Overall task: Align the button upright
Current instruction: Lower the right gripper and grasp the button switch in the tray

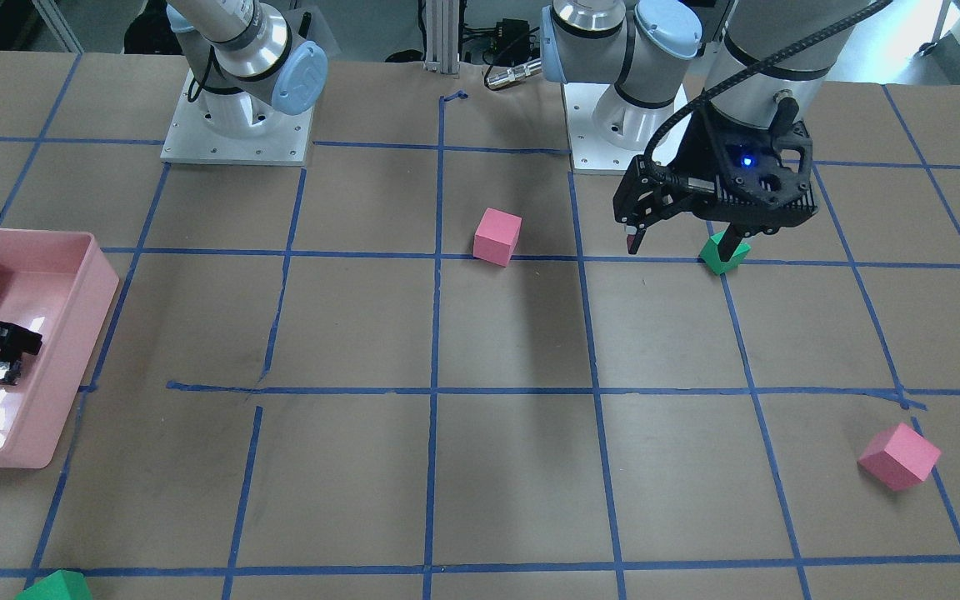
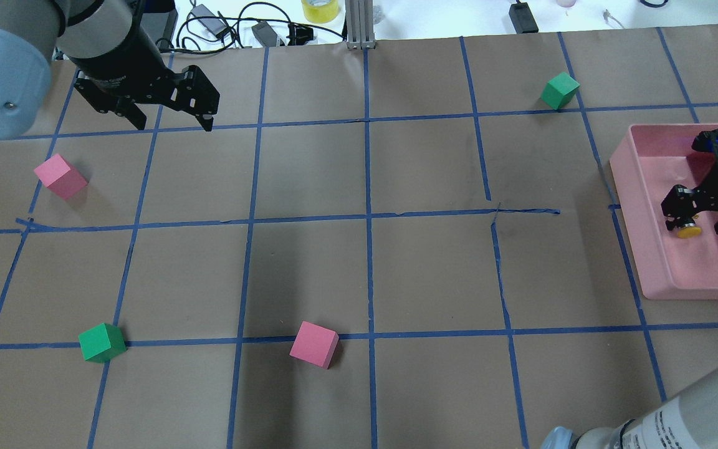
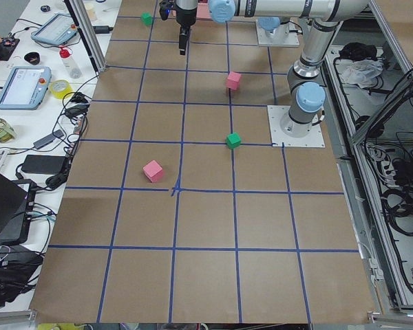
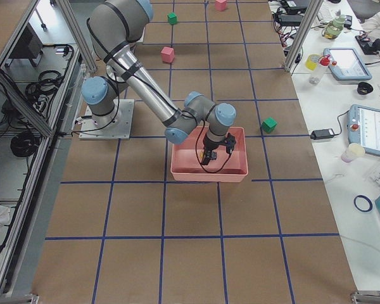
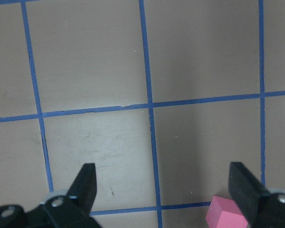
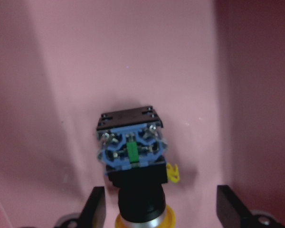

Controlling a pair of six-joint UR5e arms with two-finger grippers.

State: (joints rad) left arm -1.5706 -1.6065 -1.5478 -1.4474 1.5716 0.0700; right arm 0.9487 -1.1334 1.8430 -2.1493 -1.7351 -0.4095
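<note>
The button [image 6: 132, 152] lies on its side on the floor of the pink tray [image 2: 630, 187], its black-and-blue base away from the wrist camera and its yellow cap toward it. My right gripper [image 2: 705, 219] is down in the tray, open, with a finger on either side of the button and apart from it. The yellow cap [image 2: 688, 232] shows just below the fingers in the overhead view. In the front-facing view the button [image 1: 1, 371] sits under the right gripper [image 1: 15, 343]. My left gripper [image 2: 174, 123] is open and empty, high above the table.
Two pink cubes [image 2: 60, 176] [image 2: 314, 344] and two green cubes [image 2: 102, 342] [image 2: 560, 90] lie on the brown taped table. In the front-facing view the left gripper [image 1: 680, 243] hangs over a green cube [image 1: 722, 257]. A pink cube corner [image 5: 223, 213] shows beneath the left wrist.
</note>
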